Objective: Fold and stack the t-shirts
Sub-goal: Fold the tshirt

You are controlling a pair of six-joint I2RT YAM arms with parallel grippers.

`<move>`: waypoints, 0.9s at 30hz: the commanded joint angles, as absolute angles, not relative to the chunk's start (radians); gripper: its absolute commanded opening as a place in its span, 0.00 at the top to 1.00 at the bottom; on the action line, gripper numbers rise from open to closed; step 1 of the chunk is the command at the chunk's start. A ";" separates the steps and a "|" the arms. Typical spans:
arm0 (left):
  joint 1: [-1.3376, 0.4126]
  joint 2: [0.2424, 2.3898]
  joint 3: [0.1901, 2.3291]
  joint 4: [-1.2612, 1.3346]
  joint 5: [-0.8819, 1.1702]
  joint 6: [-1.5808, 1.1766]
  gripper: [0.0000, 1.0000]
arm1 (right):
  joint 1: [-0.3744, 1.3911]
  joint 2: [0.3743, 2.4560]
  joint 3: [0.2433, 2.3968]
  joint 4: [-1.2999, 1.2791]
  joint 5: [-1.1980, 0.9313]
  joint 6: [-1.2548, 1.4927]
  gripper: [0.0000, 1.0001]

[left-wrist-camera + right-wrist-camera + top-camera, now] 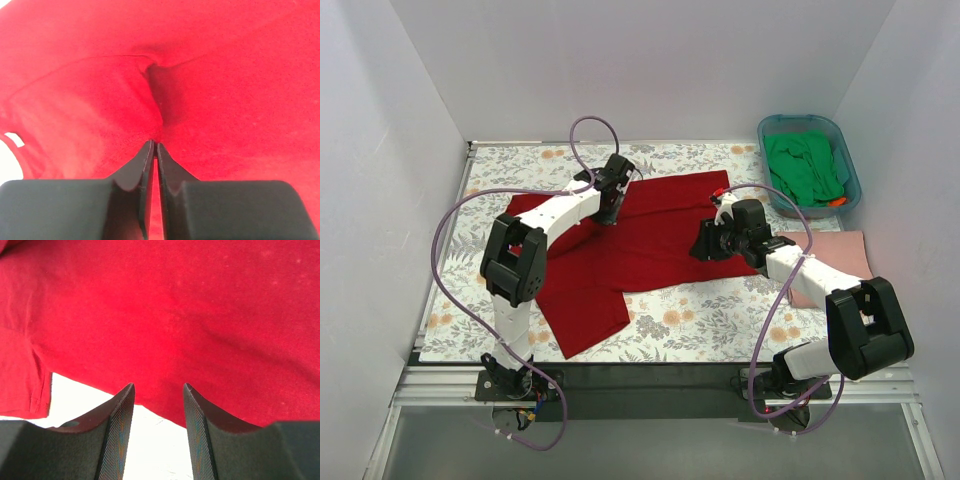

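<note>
The deep red t-shirt lies spread, partly rumpled, on the floral table cover. My left gripper is at its far middle, shut on a pinched fold of the red cloth, as the left wrist view shows at the gripper. My right gripper is open at the shirt's right edge; in the right wrist view the gripper straddles the hem of the red shirt and holds nothing. The pale pink t-shirt lies flat at the right under the right arm. The green t-shirt is bunched in the tub.
The teal plastic tub stands at the back right corner. White walls close in the left, back and right sides. Purple cables loop over both arms.
</note>
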State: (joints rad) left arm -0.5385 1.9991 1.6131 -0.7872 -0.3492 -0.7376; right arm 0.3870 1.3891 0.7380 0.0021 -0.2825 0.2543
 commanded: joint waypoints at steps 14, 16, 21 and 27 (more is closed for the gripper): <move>-0.392 1.572 1.278 -0.584 -0.180 -1.136 0.29 | 0.448 1.563 0.825 0.297 -0.529 0.437 0.50; -0.304 1.473 1.084 -0.504 -0.068 -1.207 0.23 | 0.468 1.635 0.853 0.368 -0.551 0.510 0.50; -0.043 1.258 0.793 -0.305 0.081 -1.311 0.20 | 0.514 1.823 0.981 0.501 -0.601 0.639 0.50; 0.098 1.247 0.621 -0.141 0.205 -1.356 0.24 | 0.545 1.979 1.094 0.629 -0.589 0.793 0.50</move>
